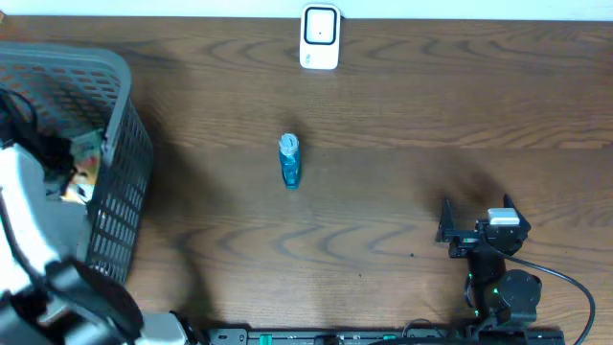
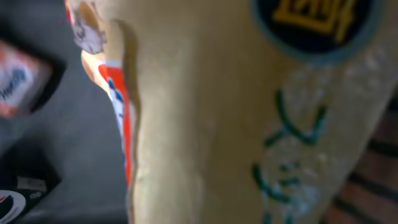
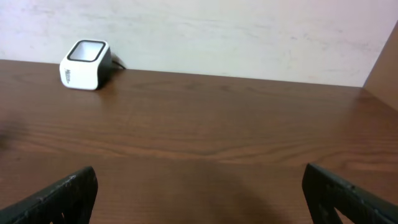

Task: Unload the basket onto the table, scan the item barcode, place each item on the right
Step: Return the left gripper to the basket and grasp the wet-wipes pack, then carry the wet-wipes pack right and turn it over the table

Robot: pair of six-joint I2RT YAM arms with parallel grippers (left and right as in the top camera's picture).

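My left arm reaches down into the grey basket (image 1: 123,115) at the table's left edge. Its gripper (image 1: 67,163) is shut on a tan packet (image 2: 205,124) with orange and red print, which fills the left wrist view and hides the fingers. From above, a corner of that packet (image 1: 86,172) shows beside the gripper. The white barcode scanner (image 1: 320,36) stands at the far edge in the middle, and the right wrist view shows the scanner (image 3: 85,65) at the far left. My right gripper (image 1: 476,225) rests open near the front right, with nothing between its fingers (image 3: 62,193).
A small blue bottle (image 1: 289,160) stands on the wooden table between the scanner and the front edge. More packaged goods (image 2: 15,78) lie in the basket beside the tan packet. A pale wall (image 3: 217,31) runs behind the table.
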